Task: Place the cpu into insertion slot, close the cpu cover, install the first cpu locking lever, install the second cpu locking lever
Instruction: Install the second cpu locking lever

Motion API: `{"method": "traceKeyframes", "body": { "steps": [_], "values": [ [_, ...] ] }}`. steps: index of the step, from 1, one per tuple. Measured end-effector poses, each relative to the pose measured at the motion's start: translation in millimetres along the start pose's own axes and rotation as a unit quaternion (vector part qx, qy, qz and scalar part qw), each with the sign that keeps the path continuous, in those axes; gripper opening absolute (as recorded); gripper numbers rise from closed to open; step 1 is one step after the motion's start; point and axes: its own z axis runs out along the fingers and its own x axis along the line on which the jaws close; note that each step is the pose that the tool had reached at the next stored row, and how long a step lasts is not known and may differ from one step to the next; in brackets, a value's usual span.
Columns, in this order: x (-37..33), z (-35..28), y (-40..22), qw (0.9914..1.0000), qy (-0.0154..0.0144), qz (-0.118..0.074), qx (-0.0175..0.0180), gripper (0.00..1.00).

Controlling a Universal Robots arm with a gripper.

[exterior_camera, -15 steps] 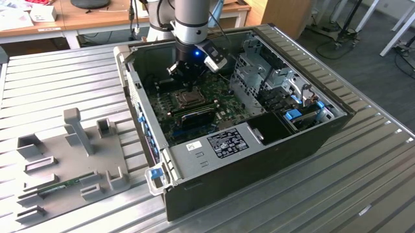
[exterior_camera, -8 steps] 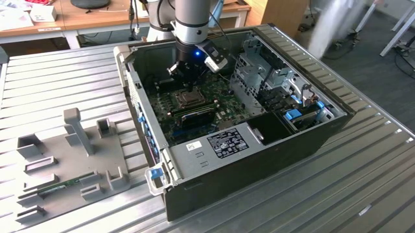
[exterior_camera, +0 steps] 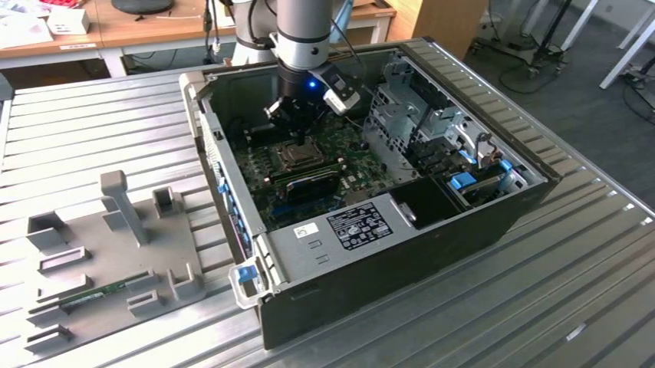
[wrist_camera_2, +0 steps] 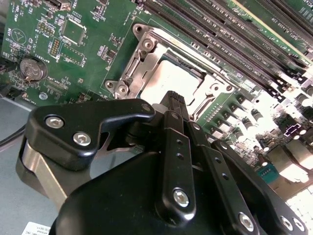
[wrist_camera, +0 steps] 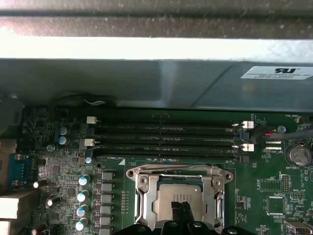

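The cpu point(wrist_camera: 178, 192) lies flat in the insertion slot point(exterior_camera: 300, 156) of the green motherboard, its silver top point(wrist_camera_2: 166, 78) showing through the window of the cpu cover point(wrist_camera: 177, 171). The cover lies down flat around the chip. My gripper point(exterior_camera: 297, 138) hangs straight above the socket inside the open computer case. In both wrist views its black fingertips are pressed together with nothing between them, just over the edge of the chip point(wrist_camera_2: 174, 99) point(wrist_camera: 181, 208). I cannot tell whether the tips touch the chip or the cover.
Long black memory slots point(wrist_camera: 166, 139) run beside the socket, with a coin battery point(wrist_camera: 299, 155) near one corner. The case wall point(exterior_camera: 210, 115) and the drive cage point(exterior_camera: 419, 115) hem in the board. A grey fixture point(exterior_camera: 113, 245) with a memory stick point(exterior_camera: 97, 295) sits on the table at the exterior view's left.
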Motion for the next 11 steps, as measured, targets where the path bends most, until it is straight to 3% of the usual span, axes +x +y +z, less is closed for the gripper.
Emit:
{"method": "traceKeyframes", "body": {
  "steps": [11],
  "values": [
    [0.0,-0.1,-0.7,1.00000,0.0000,0.000,0.0000,0.10]
  ]
}}
